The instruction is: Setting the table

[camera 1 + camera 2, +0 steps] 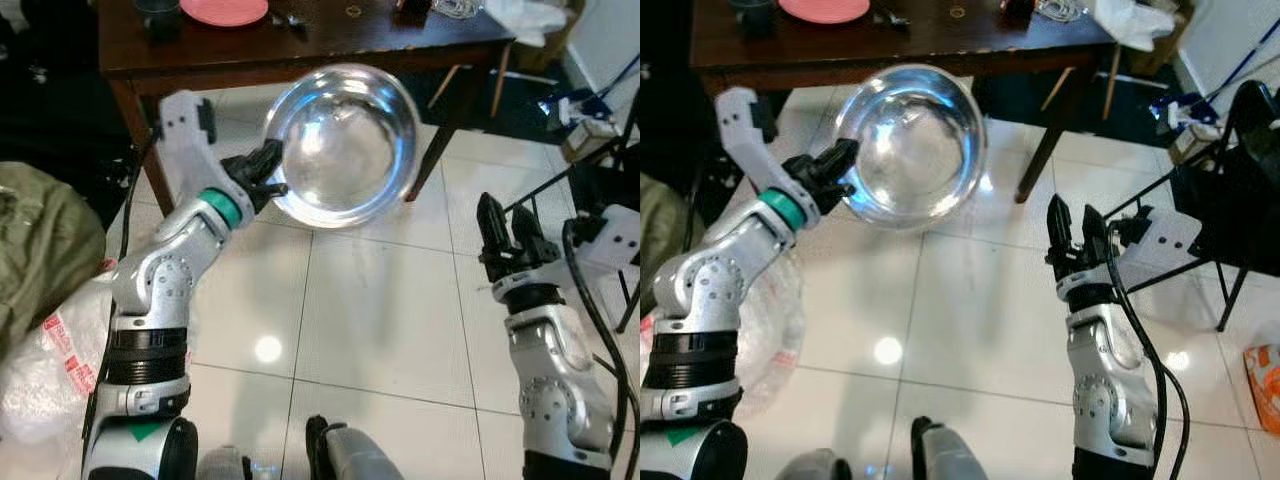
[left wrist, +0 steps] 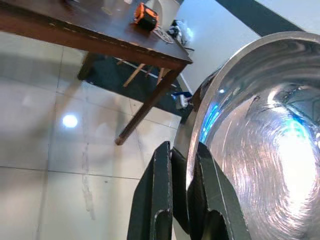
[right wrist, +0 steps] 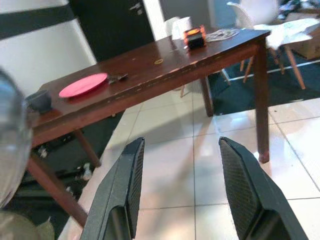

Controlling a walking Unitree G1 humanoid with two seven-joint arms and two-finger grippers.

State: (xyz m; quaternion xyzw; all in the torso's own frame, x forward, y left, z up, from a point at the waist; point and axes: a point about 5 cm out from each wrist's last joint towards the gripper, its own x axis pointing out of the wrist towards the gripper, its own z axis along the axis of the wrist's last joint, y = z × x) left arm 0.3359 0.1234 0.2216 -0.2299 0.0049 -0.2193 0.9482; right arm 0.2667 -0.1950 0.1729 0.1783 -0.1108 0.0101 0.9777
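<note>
My left gripper is shut on the rim of a large shiny steel bowl, held tilted in the air just in front of the dark wooden table. In the left wrist view the two black fingers pinch the bowl's edge. On the table lie a pink plate and a dark cup. My right gripper stands open over the white tiled floor, empty, pointing toward the table.
A small orange and black object and white cloth lie at the table's right end. A green bundle and plastic bags sit on the left. A black metal frame with cables stands on the right.
</note>
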